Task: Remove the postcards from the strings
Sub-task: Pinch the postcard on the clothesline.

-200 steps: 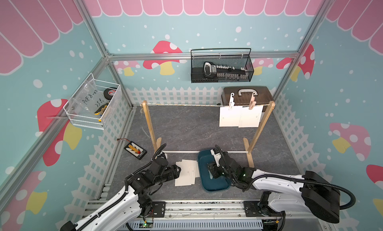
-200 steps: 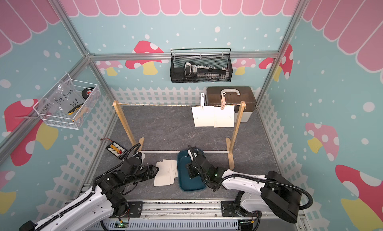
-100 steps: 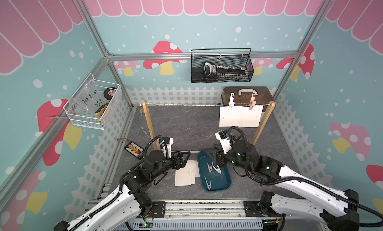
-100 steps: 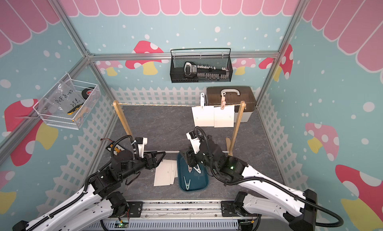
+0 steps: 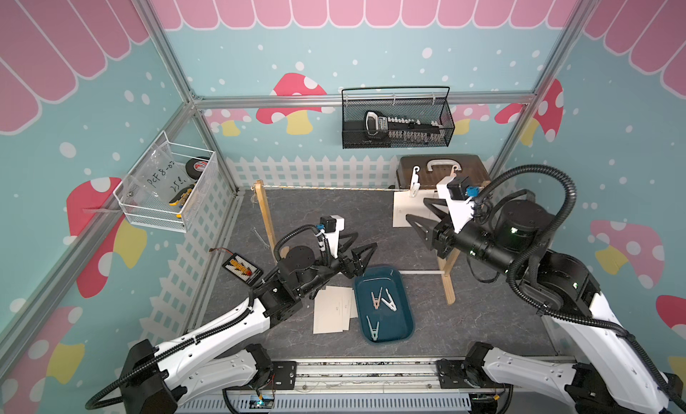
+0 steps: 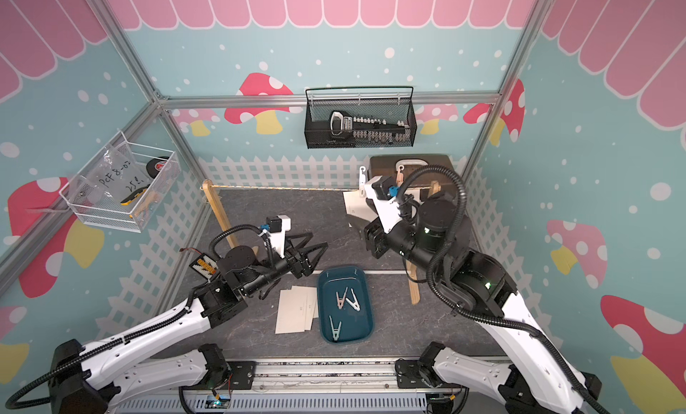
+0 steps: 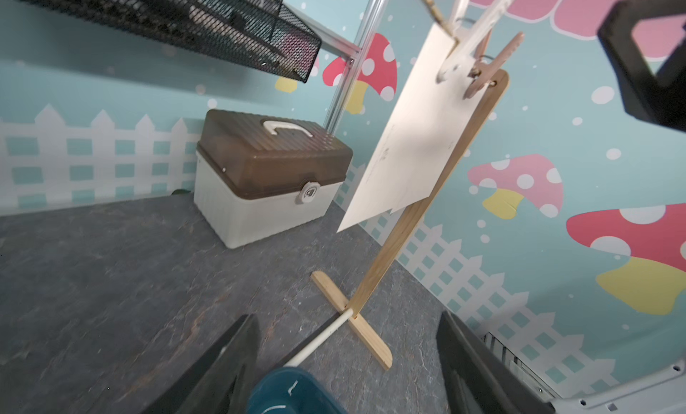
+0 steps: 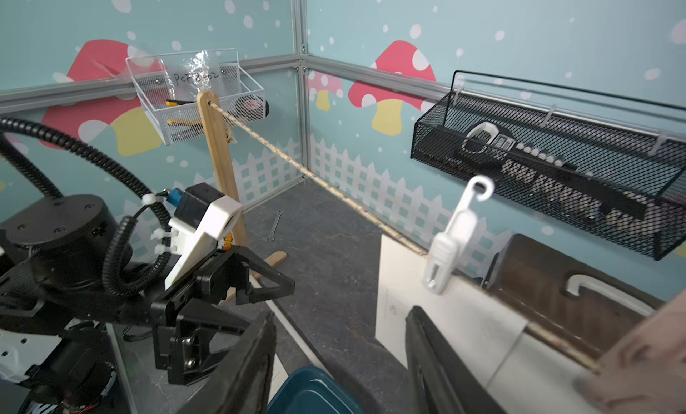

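On the thin tan twine line (image 5: 326, 187), in both top views, you're seeing two cream-white paper postcards (image 5: 402, 211) hanging, so two to go; freed cards (image 5: 332, 312) are lying beside the dark-blue plastic tray (image 5: 399, 328), count unclear. Left wrist: left gripper (image 7: 345, 319) is gaping, empty. Right wrist: right gripper (image 8: 341, 313) is standing agape, empty, near the white plastic peg (image 8: 456, 234); 2nd peg (image 8: 638, 352) is showing blurred, cropped.

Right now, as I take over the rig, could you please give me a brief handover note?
Left tool: open, empty, near the far end of the tray.
Right tool: open, empty, raised at the hanging postcards.
Done: loose postcards lie stacked beside the tray; three clothespins inside it.
Left: two postcards hang pegged to the string, by a white clothespin and a pink clothespin.
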